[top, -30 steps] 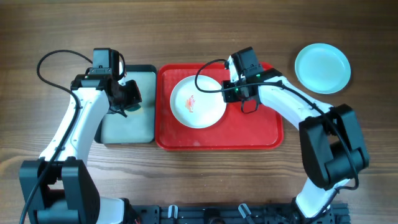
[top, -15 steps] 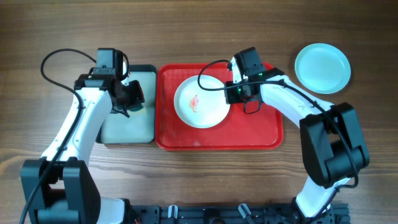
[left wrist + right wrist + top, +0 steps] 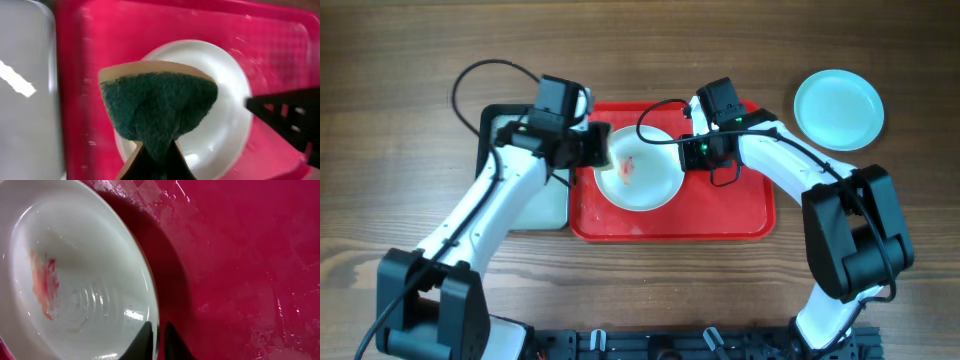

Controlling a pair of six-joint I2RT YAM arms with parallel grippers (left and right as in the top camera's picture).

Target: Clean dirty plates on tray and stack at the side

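The left gripper (image 3: 154, 162), clamped on the green sponge (image 3: 157, 107), had swung from the grey tray (image 3: 552, 205) to above the white plate (image 3: 655, 185). The right gripper (image 3: 159, 341) still pinched the plate's right rim. The round plate faced upward on the red tray (image 3: 740, 210).

table (image 3: 420, 60) was grained wood, matt | tray (image 3: 720, 215) was red plastic, glossy, floor finely patterned | white plate (image 3: 655, 190) shone smooth, glossy | sponge (image 3: 160, 107) showed rough green fibrous face over tan foam | grey tray (image 3: 25, 110) looked smooth, reflective
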